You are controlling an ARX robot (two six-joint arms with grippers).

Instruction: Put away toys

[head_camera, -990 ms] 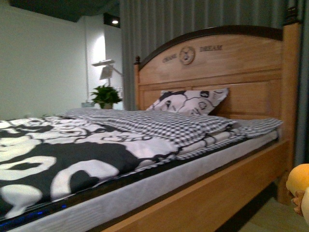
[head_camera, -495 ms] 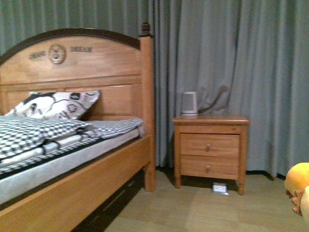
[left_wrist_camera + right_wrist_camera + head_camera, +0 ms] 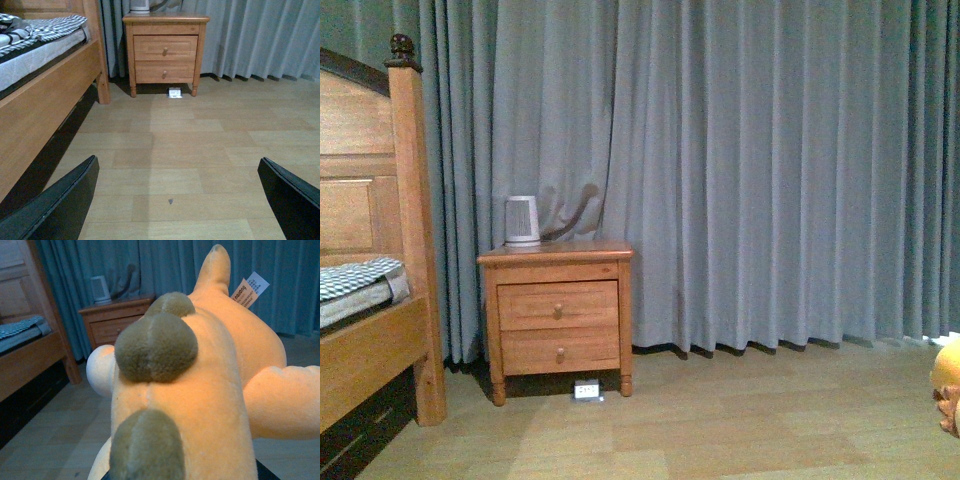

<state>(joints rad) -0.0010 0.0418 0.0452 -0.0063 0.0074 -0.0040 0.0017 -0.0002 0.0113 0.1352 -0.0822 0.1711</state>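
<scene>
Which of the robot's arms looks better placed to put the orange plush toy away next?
Right. The soft orange-yellow plush animal fills the right wrist view, apparently gripped there. The left arm's black fingers are spread open over bare wooden floor, holding nothing.

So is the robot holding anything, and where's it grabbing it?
The right gripper holds the plush by its body; the grip itself is hidden under the plush. The left gripper is open and empty.

Orange-yellow plush toy (image 3: 210,405) with olive-brown patches (image 3: 155,347) and a white tag (image 3: 250,290); grey-blue curtain (image 3: 740,170); honey-brown wooden nightstand (image 3: 560,310); black-and-white checked bedding (image 3: 60,26); pale tan plank floor (image 3: 190,150)
</scene>
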